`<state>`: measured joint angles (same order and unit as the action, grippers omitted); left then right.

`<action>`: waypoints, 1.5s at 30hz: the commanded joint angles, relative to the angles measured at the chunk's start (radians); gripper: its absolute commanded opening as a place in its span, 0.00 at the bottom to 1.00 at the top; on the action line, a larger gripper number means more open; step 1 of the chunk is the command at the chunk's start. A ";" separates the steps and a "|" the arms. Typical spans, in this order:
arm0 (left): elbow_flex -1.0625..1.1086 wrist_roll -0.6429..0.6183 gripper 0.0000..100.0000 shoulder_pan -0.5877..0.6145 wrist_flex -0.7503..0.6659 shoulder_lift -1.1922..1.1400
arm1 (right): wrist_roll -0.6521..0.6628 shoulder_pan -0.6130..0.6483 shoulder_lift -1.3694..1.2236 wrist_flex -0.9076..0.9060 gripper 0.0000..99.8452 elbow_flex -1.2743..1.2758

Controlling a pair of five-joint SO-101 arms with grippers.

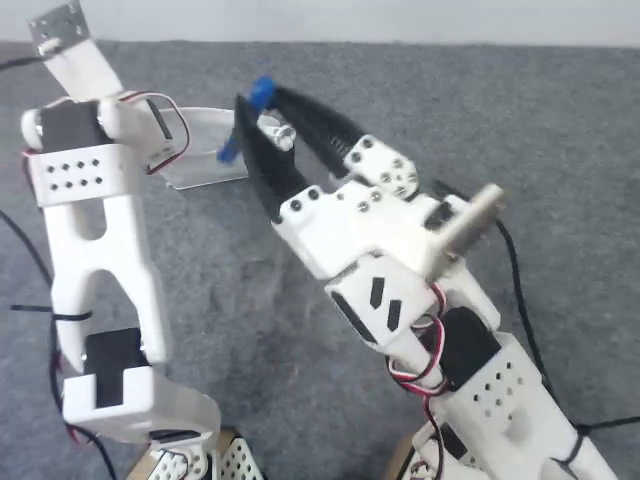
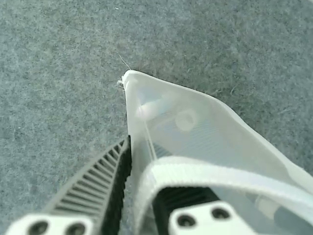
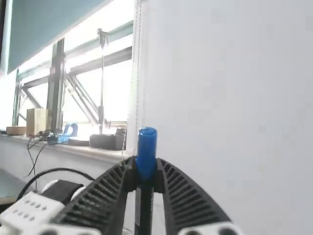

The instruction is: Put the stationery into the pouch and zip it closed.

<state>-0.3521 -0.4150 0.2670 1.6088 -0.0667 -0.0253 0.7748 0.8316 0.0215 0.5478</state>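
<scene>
A translucent white pouch [image 1: 205,150] lies on the grey carpet at the back of the table. My left gripper [image 2: 142,166] is shut on the pouch's [image 2: 195,132] rim, with one black finger outside the wall and the other inside. My right gripper [image 1: 256,105] hangs just right of the pouch, shut on a blue pen [image 1: 262,91]. The pen stands upright between the fingers, and its lower blue end is by the pouch's near edge. In the right wrist view the right gripper [image 3: 146,169] clamps the blue pen [image 3: 146,144], whose cap sticks out past the fingertips.
Grey carpet [image 1: 560,130] covers the table around both arms. Black cables [image 1: 515,280] run along the right arm. A white wall [image 3: 225,98] and a window ledge stand behind the table.
</scene>
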 commanded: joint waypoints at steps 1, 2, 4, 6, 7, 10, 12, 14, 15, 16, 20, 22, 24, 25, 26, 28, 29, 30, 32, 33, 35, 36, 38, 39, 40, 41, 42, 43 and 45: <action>0.005 -0.009 0.02 -0.009 -0.026 0.021 | -0.003 -0.028 -0.110 0.147 0.01 -0.012; 0.005 -0.009 0.02 -0.009 -0.026 0.021 | -0.003 -0.033 -0.139 0.176 0.01 -0.012; 0.005 -0.009 0.02 -0.009 -0.026 0.021 | -0.003 -0.035 -0.196 0.222 0.01 -0.012; 0.005 -0.009 0.02 -0.009 -0.026 0.021 | -0.002 -0.036 -0.245 0.243 0.01 -0.012; 0.005 -0.009 0.02 -0.009 -0.026 0.021 | 0.008 -0.042 -0.266 0.248 0.01 -0.012; 0.005 -0.009 0.02 -0.009 -0.026 0.021 | 0.080 -0.051 -0.323 0.280 0.01 -0.012; 0.005 -0.009 0.02 -0.009 -0.026 0.021 | 0.104 -0.061 -0.357 0.292 0.01 -0.012; 0.005 -0.009 0.02 -0.009 -0.026 0.021 | 0.110 -0.061 -0.384 0.286 0.01 -0.009; 0.005 -0.009 0.02 -0.009 -0.026 0.021 | 0.112 -0.061 -0.398 0.286 0.01 -0.008; 0.005 -0.009 0.02 -0.009 -0.026 0.021 | 0.112 -0.061 -0.409 0.285 0.01 -0.006; 0.005 -0.009 0.02 -0.009 -0.026 0.020 | 0.192 -0.054 -0.452 0.282 0.01 -0.005; 0.005 -0.009 0.02 -0.009 -0.026 0.020 | 0.275 -0.044 -0.466 0.237 0.01 -0.002; 0.005 -0.009 0.02 -0.009 -0.026 0.020 | 0.339 -0.024 -0.475 0.166 0.01 -0.002; 0.005 -0.009 0.02 -0.009 -0.026 0.020 | 0.361 -0.018 -0.478 0.139 0.01 -0.002; 0.005 -0.009 0.02 -0.009 -0.026 0.020 | 0.370 -0.016 -0.484 0.114 0.01 -0.002; 0.005 -0.009 0.02 -0.009 -0.026 0.020 | 0.379 -0.015 -0.490 0.082 0.01 -0.002; 0.005 -0.009 0.02 -0.009 -0.026 0.020 | 0.379 -0.015 -0.496 0.068 0.01 -0.002; 0.005 -0.009 0.02 -0.009 -0.026 0.020 | 0.379 -0.016 -0.501 0.056 0.01 -0.002; 0.005 -0.009 0.02 -0.009 -0.026 0.020 | 0.381 -0.016 -0.510 0.039 0.01 -0.002; 0.005 -0.009 0.02 -0.009 -0.026 0.020 | 0.381 -0.015 -0.513 0.027 0.01 -0.002; 0.005 -0.009 0.02 -0.009 -0.026 0.020 | 0.381 -0.012 -0.521 0.010 0.06 -0.002; 0.005 -0.009 0.02 -0.009 -0.026 0.020 | 0.381 -0.012 -0.524 0.008 0.10 -0.002; 0.005 -0.009 0.02 -0.009 -0.026 0.020 | 0.376 -0.012 -0.522 0.005 0.19 -0.002; 0.005 -0.009 0.02 -0.009 -0.026 0.020 | 0.374 -0.012 -0.518 0.004 0.22 0.000; 0.005 -0.009 0.02 -0.009 -0.026 0.020 | 0.374 -0.012 -0.515 0.001 0.24 0.000; 0.005 -0.009 0.02 -0.009 -0.026 0.020 | 0.374 -0.012 -0.512 -0.012 0.25 0.000; 0.005 -0.009 0.02 -0.009 -0.026 0.020 | 0.374 -0.010 -0.499 -0.030 0.25 0.000; 0.005 -0.009 0.02 -0.009 -0.026 0.020 | 0.373 -0.008 -0.481 -0.056 0.25 0.002; 0.005 -0.009 0.02 -0.009 -0.026 0.020 | 0.373 0.015 -0.433 -0.120 0.25 0.011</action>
<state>-0.3506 -0.4150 0.2654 1.6088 -0.0683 0.3383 0.7595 0.3099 -0.0307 0.5585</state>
